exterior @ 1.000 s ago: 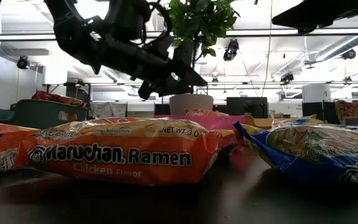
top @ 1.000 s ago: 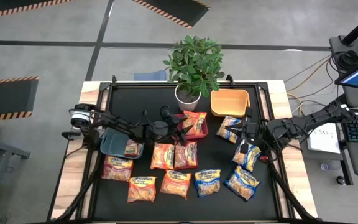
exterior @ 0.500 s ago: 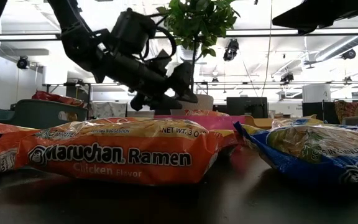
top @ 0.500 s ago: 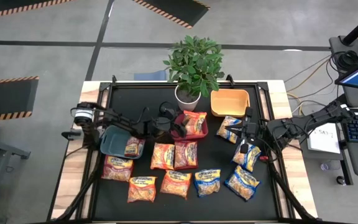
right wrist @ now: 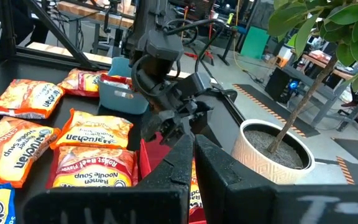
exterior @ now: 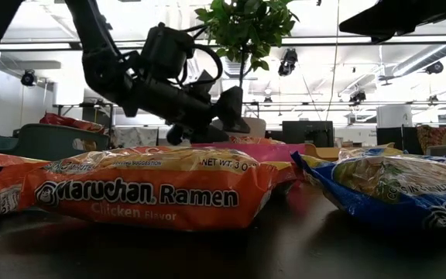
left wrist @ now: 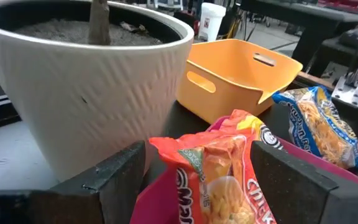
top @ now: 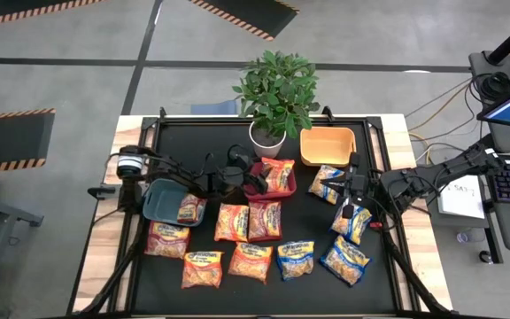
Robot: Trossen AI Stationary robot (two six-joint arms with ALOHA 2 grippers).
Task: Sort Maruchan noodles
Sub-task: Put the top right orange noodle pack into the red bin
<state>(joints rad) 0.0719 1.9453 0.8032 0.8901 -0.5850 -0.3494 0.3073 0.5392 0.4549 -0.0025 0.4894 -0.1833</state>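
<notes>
Over by the red bin (top: 283, 190) near the middle of the table, the left gripper (top: 257, 180) is hanging just above an orange Maruchan packet (top: 277, 174) that's lying in that bin, fingers spread wide. From its wrist camera you're seeing the packet (left wrist: 219, 180) sitting right between the two dark fingers (left wrist: 120, 177), with the white plant pot (left wrist: 98, 81) just beside it and the orange bin (left wrist: 238, 78) a bit further off.

The right gripper (top: 351, 213) is sitting over on the right side of the table above a blue-and-yellow packet (top: 351, 222), fingers pressed together, not holding anything as far as I can see.

The rest of the noodles are lying all over the black mat (top: 388, 283): orange ones (top: 249, 221) in the middle and front left, blue ones (top: 296, 260) front right, and one packet (top: 189, 211) poking out of the grey-blue bin (top: 162, 201) on the left. Another blue packet (top: 328, 183) is lying in front of the orange bin.
</notes>
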